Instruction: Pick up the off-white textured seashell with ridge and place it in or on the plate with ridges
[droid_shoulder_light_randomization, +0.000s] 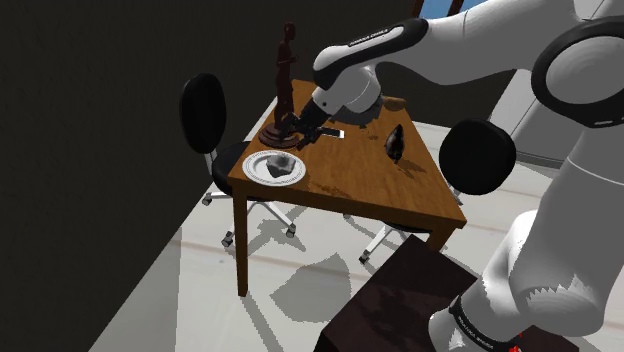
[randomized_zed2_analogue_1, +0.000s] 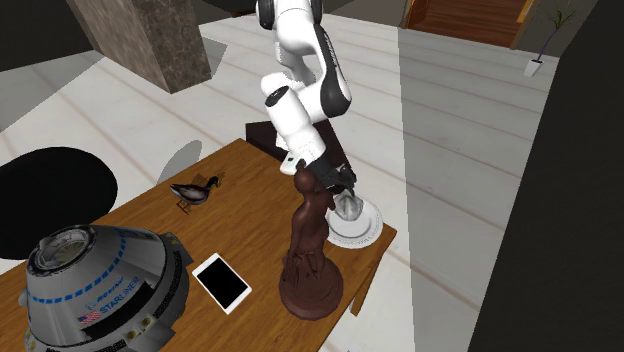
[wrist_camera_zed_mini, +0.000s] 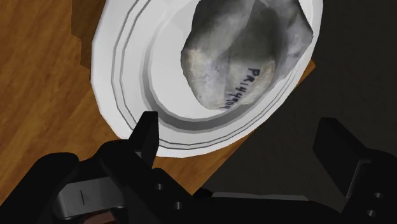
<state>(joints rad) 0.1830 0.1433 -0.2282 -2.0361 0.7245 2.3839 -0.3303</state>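
Note:
The grey-white ridged seashell (wrist_camera_zed_mini: 245, 54) lies in the white ridged plate (wrist_camera_zed_mini: 121, 70), with dark lettering on its side. The plate (droid_shoulder_light_randomization: 258, 176) sits at the wooden table's corner, the shell (droid_shoulder_light_randomization: 281, 167) resting in its middle. My black gripper (droid_shoulder_light_randomization: 305, 135) hangs just above the plate, open, its fingers (wrist_camera_zed_mini: 147, 137) set wide apart and touching nothing. The gripper (wrist_camera_zed_mini: 238, 127) has the shell just past its fingertips. From the second exterior view the gripper (randomized_zed2_analogue_1: 343, 188) stands over the shell (randomized_zed2_analogue_1: 347, 206) and plate (randomized_zed2_analogue_1: 368, 236), partly behind a statue.
A tall brown statue (randomized_zed2_analogue_1: 312, 250) stands close beside the plate and the gripper. On the table (droid_shoulder_light_randomization: 350, 180) are also a white tablet (randomized_zed2_analogue_1: 221, 281), a duck figure (randomized_zed2_analogue_1: 195, 190) and a space-capsule model (randomized_zed2_analogue_1: 95, 285). Black chairs (droid_shoulder_light_randomization: 204, 110) flank the table.

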